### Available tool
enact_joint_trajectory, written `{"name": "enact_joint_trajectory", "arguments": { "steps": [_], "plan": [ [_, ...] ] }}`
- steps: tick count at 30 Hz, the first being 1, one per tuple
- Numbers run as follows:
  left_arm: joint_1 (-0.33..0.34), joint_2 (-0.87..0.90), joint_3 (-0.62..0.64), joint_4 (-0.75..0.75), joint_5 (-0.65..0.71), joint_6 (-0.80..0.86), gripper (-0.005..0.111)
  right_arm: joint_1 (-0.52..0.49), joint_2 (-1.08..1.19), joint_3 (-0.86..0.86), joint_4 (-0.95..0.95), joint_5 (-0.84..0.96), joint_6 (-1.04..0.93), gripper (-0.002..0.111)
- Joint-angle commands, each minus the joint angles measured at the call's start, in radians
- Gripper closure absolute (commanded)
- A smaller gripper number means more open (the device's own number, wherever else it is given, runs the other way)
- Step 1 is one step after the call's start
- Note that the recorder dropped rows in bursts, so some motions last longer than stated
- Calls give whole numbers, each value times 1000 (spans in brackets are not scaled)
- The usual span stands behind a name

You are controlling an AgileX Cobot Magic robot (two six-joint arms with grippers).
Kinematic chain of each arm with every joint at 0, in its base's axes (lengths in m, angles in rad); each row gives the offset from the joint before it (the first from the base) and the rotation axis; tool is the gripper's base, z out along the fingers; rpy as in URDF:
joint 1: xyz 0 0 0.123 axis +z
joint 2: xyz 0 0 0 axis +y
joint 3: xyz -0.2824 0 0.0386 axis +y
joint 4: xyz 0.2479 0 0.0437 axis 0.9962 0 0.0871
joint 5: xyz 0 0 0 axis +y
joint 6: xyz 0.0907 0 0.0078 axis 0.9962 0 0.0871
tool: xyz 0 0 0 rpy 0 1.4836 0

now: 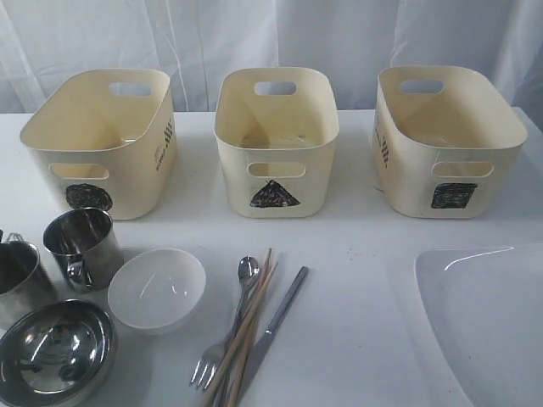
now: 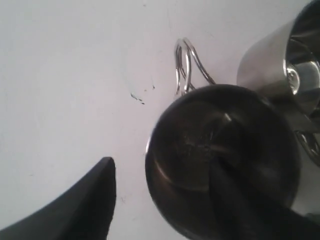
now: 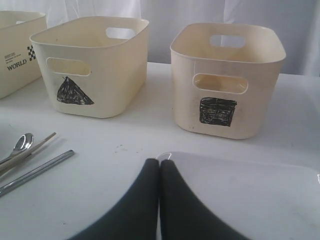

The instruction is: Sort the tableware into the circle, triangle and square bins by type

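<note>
White table (image 1: 356, 246) open between bins (image 1: 276, 144), cutlery (image 1: 284, 309); right gripper (image 3: 159, 162) at plate (image 3: 250, 200) rim.

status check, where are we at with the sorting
Left gripper jaws open over steel mug. Right gripper jaws shut at white plate edge. Second mug crowds close beside the first. Nothing sorted yet.

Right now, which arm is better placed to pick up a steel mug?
Left. The left gripper is open and right over a steel mug. The right gripper is shut at the white plate, on the opposite side from both mugs.
</note>
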Motion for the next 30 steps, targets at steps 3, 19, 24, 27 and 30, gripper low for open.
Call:
{"name": "enact_joint_trajectory", "arguments": {
  "steps": [3,19,24,27,30],
  "plan": [
    [0,89,-3,-15,-120,-2,47,2,-4,5,-3,-5,4,108],
    [2,138,-3,50,-32,0,106,2,-4,5,-3,-7,4,108],
    [2,114,-3,99,14,-11,107,2,-4,5,-3,-5,4,108],
    [2,50,-7,99,8,-75,107,2,-4,5,-3,-5,4,108],
    [2,-47,-34,112,38,-84,107,2,-4,5,-3,-5,4,108]
  ]
}}
